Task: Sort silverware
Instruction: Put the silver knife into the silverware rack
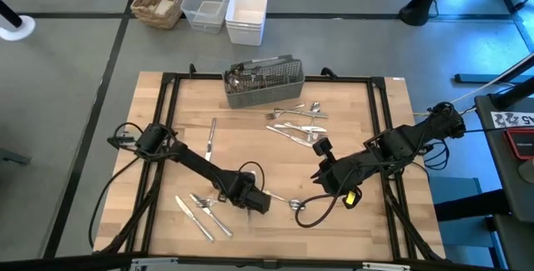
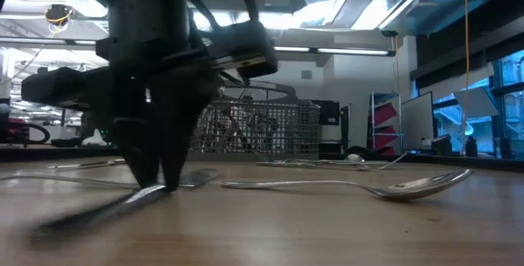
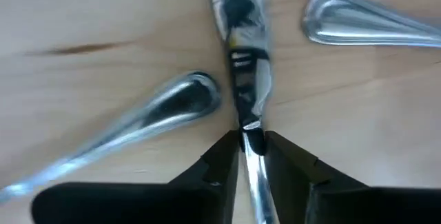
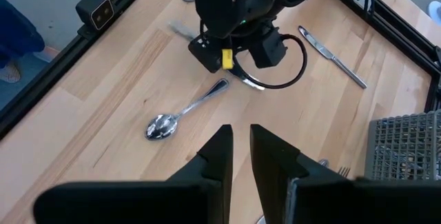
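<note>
1. Left gripper [image 3: 251, 156] low at the wooden tabletop [image 1: 350, 221], dark wedge-shaped fingers [image 3: 213, 165] drawn in narrow around a slim, shiny metal handle [image 3: 249, 107] that runs straight out ahead between them; fingertips touching or nearly touching it, firm clamp impossible to confirm.
2. Beside that handle, on either side: one rounded, teardrop-ended silver handle [image 3: 172, 107] lying slantwise, and another teardrop handle end [image 3: 351, 27] farther out, both flat on the pale wood grain.
3. Just beyond the left gripper [image 1: 250, 200] in the high view, toward the right arm: a lone spoon [image 1: 294, 204], smooth oval bowl gleaming, seen lying level in the low view [image 2: 393, 187].
4. On its other side, close by: a small cluster of flat knives and forks [image 1: 200, 211].
5. Right gripper [image 4: 241, 148] raised above the table, blunt black fingers parallel with a narrow gap, nothing between them; spoon [image 4: 179, 117] below and ahead.
6. Farther off behind both grippers: a scatter of silverware [image 1: 296, 122] in front of a grey wire-mesh caddy [image 1: 263, 83], rectangular, with more pieces standing inside; a single knife [image 1: 211, 138] lying apart.
</note>
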Tool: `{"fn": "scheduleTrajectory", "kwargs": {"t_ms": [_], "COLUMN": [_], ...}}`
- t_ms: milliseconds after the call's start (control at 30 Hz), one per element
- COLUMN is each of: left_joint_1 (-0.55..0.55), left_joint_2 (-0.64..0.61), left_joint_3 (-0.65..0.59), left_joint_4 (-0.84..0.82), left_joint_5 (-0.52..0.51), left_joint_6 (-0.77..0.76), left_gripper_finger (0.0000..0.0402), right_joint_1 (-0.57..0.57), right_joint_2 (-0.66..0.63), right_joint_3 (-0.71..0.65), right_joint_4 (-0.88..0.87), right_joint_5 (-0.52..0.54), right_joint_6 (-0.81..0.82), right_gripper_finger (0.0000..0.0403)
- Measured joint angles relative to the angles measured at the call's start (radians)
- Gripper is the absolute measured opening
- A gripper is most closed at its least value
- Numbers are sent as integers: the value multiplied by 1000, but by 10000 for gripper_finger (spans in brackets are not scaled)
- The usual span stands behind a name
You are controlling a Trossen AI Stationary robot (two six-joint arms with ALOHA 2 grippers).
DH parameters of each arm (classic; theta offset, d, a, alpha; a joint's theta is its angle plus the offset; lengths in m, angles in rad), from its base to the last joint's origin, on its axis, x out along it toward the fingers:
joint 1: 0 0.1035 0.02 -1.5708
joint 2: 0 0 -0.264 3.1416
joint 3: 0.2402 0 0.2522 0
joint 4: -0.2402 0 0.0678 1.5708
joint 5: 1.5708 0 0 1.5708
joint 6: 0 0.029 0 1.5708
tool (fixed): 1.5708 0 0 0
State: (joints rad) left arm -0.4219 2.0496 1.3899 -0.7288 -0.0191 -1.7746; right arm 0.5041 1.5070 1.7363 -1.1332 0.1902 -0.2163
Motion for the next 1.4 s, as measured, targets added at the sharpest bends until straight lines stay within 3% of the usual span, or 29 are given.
{"fn": "scheduleTrajectory", "kwargs": {"t_ms": [233, 500, 600, 767, 1133, 1400], "left_joint_1": [-2, -5, -4, -5, -8, 0], "left_joint_2": [-3, 1, 1, -1, -20, -70], "left_joint_3": [-1, -5, -5, -5, -8, -7], "left_joint_4": [-183, -168, -169, -169, -154, -87], "left_joint_5": [76, 13, 13, 9, -13, -95], "left_joint_6": [100, 244, 221, 206, 204, 204], "left_gripper_finger": [37, 73, 70, 23, 23, 23], "right_joint_1": [0, 0, 0, 0, 0, 0], "right_joint_2": [0, 0, 0, 0, 0, 0], "right_joint_3": [0, 0, 0, 0, 0, 0], "right_joint_4": [-22, -29, -30, -35, -50, -51], "right_joint_5": [0, 0, 0, 0, 0, 0], "right_joint_6": [-2, -2, -2, -1, 1, 1], "right_gripper_finger": [53, 53, 53, 53, 53, 53]}}
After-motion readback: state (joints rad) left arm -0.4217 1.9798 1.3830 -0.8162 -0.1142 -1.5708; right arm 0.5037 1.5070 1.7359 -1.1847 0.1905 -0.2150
